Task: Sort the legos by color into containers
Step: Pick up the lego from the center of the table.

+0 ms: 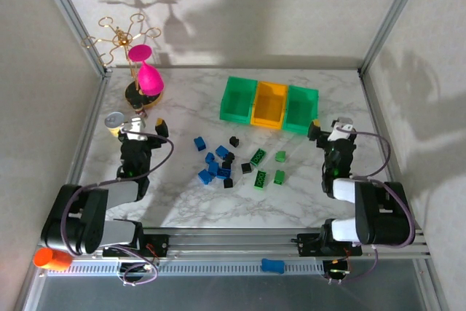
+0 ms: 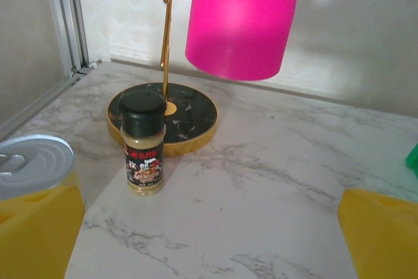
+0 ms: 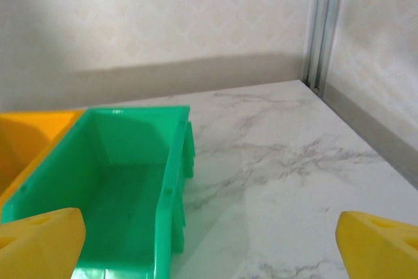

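White marble-patterned tabletop (image 1: 306, 202), veined in grey. Green rectangular plastic bins (image 1: 239, 99); yellow-orange rectangular plastic bin (image 1: 269, 104). Small studded plastic bricks (image 1: 222, 152) in blue, black and green. Magenta plastic cup (image 2: 240, 17). Round black stand base (image 2: 196, 119), gold-rimmed, pale-veined. Silver-lidded yellow can (image 2: 32, 161). Black-capped spice jar (image 2: 144, 142), tan contents.

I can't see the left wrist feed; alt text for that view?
A small black-lidded spice jar stands on the white marble table in front of a round black, gold-rimmed stand base, with a pink plastic cup above. The left hand is open, its yellow fingertips in the bottom corners; a silver-lidded can sits at the left edge.
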Robot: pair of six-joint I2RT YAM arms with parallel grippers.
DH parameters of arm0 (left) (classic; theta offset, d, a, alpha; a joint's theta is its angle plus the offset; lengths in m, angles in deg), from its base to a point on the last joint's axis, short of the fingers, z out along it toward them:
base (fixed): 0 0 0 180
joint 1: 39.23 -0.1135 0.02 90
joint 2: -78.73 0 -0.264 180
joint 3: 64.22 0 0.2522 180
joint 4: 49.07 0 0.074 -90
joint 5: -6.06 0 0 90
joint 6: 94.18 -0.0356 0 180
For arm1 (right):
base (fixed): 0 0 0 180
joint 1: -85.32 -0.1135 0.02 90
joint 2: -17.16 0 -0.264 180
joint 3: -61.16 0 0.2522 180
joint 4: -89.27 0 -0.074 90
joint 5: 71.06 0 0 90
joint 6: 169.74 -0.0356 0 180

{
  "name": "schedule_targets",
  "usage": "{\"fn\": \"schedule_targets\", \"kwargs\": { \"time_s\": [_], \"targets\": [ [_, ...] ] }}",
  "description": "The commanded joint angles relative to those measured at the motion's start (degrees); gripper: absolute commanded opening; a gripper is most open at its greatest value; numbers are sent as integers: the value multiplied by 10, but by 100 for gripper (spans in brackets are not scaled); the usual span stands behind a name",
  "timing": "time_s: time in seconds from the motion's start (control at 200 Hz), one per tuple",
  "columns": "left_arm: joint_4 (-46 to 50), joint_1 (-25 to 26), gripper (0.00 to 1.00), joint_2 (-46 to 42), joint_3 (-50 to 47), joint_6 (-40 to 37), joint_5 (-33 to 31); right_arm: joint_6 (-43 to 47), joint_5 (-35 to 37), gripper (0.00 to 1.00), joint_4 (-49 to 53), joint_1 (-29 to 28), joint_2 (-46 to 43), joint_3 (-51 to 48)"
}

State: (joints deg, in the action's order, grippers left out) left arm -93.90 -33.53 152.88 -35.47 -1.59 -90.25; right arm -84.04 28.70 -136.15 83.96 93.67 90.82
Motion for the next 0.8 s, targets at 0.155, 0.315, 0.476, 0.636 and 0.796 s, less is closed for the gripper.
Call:
{"fn": "schedule_targets", "kwargs": {
  "time_s": [0.155, 0.315, 0.476, 0.636, 0.796],
  "targets": [
    [155, 4, 99, -109, 26, 58, 5, -172, 113, 99, 227, 6, -65, 88],
    [199, -19, 99, -168, 39, 173, -2, -215, 112, 99, 329, 8, -94, 118],
    [305, -25, 99, -167, 103, 219, 18, -216, 29, 99, 416, 8, -114, 158],
    [325, -10, 99, -213, 100, 252, 42, -246, -45, 99, 525, 1, -112, 206],
    [382, 32, 99, -233, 105, 267, 67, -243, -42, 99, 628, -60, -105, 246]
  ]
}}
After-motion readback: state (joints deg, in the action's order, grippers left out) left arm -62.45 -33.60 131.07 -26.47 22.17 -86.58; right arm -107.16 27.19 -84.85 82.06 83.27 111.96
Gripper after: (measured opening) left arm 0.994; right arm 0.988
